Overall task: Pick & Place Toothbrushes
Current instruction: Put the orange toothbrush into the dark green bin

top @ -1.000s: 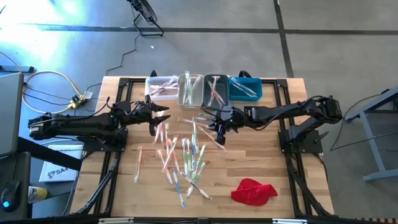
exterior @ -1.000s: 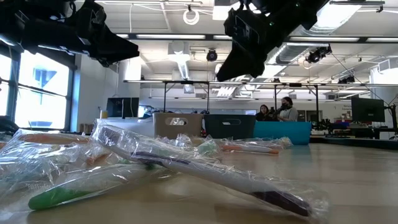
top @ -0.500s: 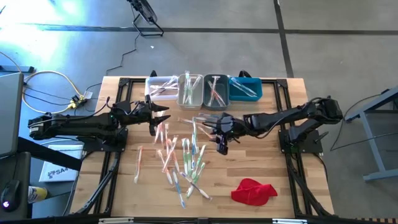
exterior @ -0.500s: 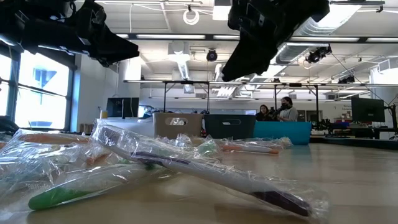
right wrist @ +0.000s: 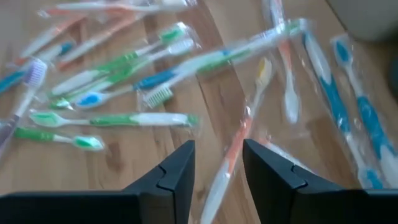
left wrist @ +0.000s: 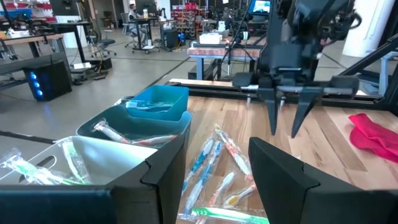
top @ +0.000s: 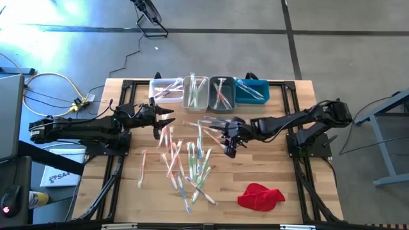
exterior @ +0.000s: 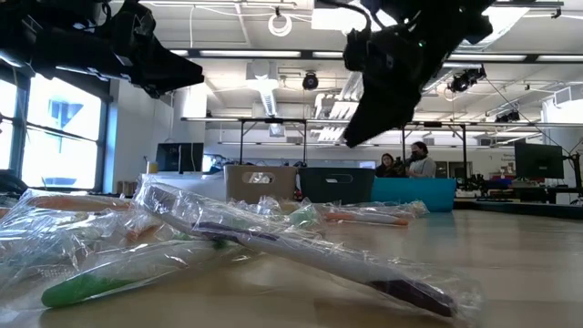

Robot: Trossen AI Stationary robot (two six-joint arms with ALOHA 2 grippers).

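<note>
Many wrapped toothbrushes (top: 188, 160) lie scattered flat on the wooden table's middle, and some show close up in the right wrist view (right wrist: 112, 118). My right gripper (top: 229, 151) hangs open above the right side of the pile, slanting down, with nothing between its fingers. An orange toothbrush (right wrist: 231, 158) lies on the table below the gap. From the left wrist view, the right gripper (left wrist: 286, 130) shows its fingers apart and clear of the table. My left gripper (top: 167, 115) waits open and level over the table's left part, near the bins.
Four small bins stand in a row at the far edge: white (top: 165, 89), beige (top: 195, 92), grey (top: 222, 92) and blue (top: 252, 91), each with toothbrushes inside. A red cloth (top: 259, 195) lies near the front right. Bare wood shows at the right of the pile.
My right gripper has moved toward the table's near edge and sunk lower over the pile, tipping a little more downward. The toothbrushes on the table have stayed where they were.
</note>
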